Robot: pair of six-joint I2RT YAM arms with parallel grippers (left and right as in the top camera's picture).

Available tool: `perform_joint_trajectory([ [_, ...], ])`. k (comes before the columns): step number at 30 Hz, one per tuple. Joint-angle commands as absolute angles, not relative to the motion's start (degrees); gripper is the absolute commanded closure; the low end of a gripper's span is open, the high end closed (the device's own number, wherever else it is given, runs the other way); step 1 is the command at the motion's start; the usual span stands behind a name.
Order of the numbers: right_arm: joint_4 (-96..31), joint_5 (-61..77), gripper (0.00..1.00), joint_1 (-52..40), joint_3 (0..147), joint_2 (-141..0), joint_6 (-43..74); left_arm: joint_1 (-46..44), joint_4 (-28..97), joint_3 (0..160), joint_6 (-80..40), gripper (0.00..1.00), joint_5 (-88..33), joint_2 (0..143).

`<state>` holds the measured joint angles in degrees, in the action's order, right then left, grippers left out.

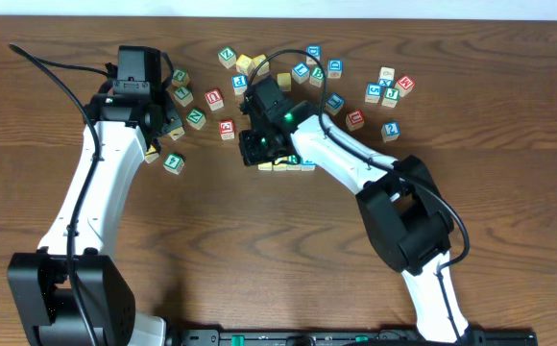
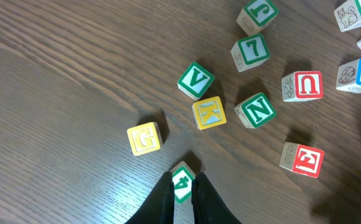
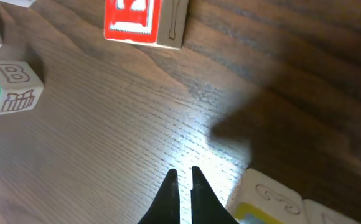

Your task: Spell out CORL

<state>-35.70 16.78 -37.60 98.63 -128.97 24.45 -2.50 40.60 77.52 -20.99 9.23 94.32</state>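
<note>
Wooden letter-cube row [image 1: 285,165] | right gripper [image 3: 182,177] pressed together, empty, just beside | risk: sideswipe skews row | left gripper [image 2: 182,190]: empty

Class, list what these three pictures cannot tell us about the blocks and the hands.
Row of blocks: overhead, the right arm covers it, letters hidden.
Pale block: right wrist, cut off by the bottom edge, letter unseen.
Green block: left wrist, the left hand flanks its lower part; gripped next or not, unclear.
Far blocks: overhead, letters too small.
</note>
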Motion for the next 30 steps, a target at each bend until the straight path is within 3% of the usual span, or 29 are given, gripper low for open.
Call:
perform_joint_trajectory([
  [1, -36.1, 13.3, 0.97, -38.0, 99.4, -129.7, 27.7, -2.4, 41.2, 77.8, -21.3, 0.88, 10.1, 94.3],
  [20, -37.3, 11.9, 0.97, -37.9, 99.7, -129.5, 27.3, -2.4, 41.5, 77.8, -21.3, 0.88, 10.1, 94.3],
  [30, -44.8, 10.9, 0.94, -32.6, 103.1, -120.9, 24.4, -2.4, 41.6, 77.8, -21.3, 0.88, 10.1, 94.3],
])
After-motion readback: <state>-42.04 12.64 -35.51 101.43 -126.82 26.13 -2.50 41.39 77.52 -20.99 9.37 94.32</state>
